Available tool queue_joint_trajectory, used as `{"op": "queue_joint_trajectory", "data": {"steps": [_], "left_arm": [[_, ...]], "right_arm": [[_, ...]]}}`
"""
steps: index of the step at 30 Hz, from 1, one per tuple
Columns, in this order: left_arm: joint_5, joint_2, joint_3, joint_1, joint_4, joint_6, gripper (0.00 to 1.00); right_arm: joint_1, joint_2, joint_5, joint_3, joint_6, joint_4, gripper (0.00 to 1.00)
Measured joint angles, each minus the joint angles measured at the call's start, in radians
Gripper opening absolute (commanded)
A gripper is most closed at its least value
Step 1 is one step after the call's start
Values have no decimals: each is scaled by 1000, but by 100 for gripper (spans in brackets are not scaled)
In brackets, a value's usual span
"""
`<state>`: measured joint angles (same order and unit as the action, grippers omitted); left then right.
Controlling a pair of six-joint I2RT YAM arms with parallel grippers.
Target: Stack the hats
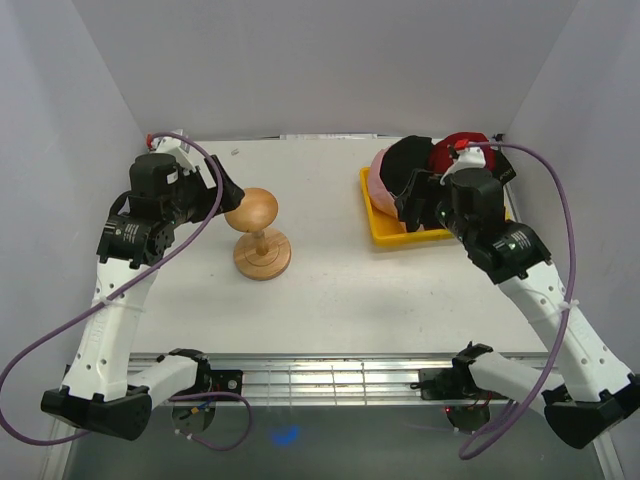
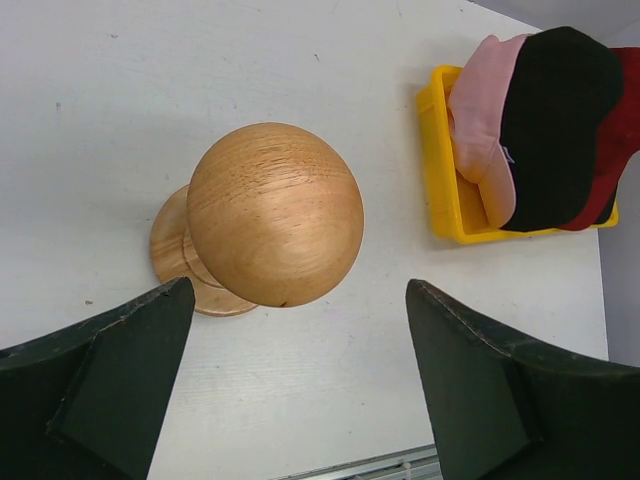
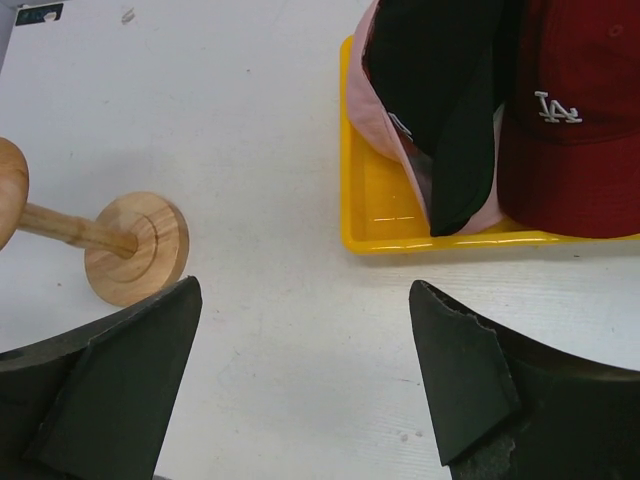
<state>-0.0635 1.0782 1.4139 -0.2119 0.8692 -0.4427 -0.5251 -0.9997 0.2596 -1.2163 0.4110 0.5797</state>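
Note:
Three hats lie piled in the yellow tray (image 1: 385, 232) at the back right: a pink cap (image 1: 377, 182), a black cap (image 1: 405, 160) over it, and a red cap (image 1: 462, 147) behind. In the right wrist view the pink cap (image 3: 365, 115), the black cap (image 3: 440, 80) and the red cap (image 3: 575, 130) with a white logo show. My right gripper (image 1: 413, 197) (image 3: 305, 305) is open and empty, above the table at the tray's near-left side. My left gripper (image 1: 229, 190) (image 2: 298, 335) is open and empty beside the wooden stand. The left wrist view also shows the black cap (image 2: 555, 110).
The round-topped wooden stand (image 1: 255, 212) (image 2: 275, 210) stands bare at centre left on its disc base (image 3: 135, 245). White walls close the table on the left, back and right. A metal rail (image 1: 330, 375) runs along the near edge.

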Motion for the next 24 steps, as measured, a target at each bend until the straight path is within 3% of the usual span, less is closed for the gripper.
{"op": "queue_joint_trajectory", "data": {"steps": [8,16,24], "left_arm": [[-16,29,8,0,0,-21,98],[-29,37,8,-1,-1,-26,98],[-37,60,8,-1,-1,-25,98]], "right_arm": [[214,-360,-133,-373,-2,77,100],[253,-563,-303,-410,-35,79,70],[247,-630,-343,-310,-78,61,63]]}}
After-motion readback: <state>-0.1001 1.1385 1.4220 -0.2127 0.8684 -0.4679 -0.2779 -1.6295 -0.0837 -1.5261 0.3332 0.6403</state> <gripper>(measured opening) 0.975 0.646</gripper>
